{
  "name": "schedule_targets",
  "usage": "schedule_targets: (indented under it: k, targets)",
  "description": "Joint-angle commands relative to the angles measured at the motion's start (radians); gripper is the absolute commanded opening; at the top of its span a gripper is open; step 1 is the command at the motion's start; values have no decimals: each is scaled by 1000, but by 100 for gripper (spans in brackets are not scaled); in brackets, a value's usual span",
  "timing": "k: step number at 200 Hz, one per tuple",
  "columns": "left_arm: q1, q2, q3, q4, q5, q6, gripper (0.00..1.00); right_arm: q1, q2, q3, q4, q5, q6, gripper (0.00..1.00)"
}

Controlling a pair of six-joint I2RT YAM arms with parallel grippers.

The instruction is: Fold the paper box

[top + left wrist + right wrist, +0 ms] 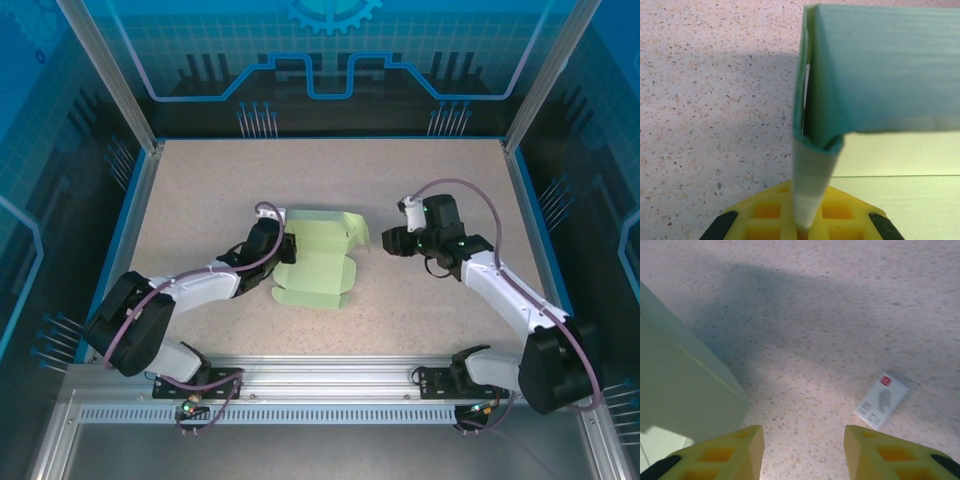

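Speckled beige table (200, 180), seen from above. The paper box (325, 270), a pale mint-green card sheet partly folded with flaps raised, lies near the middle of the table, slightly to the left. The left end effector (287, 250) sits at the box's left edge, clamped on a folded strip of the card. In the left wrist view, that strip stands pinched between yellow fingers (777, 195), with a green panel rising above it. The right end effector (390, 241) is just right of the box and apart from it, its fingers spread with nothing between them. A small white card (882, 400) with a red mark lies on the table ahead of it.
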Motion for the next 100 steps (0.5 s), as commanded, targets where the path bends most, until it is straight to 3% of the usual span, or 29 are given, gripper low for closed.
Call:
schedule_targets:
  k: [1,63,100]
  targets:
    - [4,-24,23,-14,25,-8,5,44,40,12,93,-92,-56,47]
    - [4,-21,28,-10,32,-8,5,86,131,55,133,-166,-107,42]
    - [2,-13,32,-9,41,-7,5,123,144,63,142,-183,-136,46]
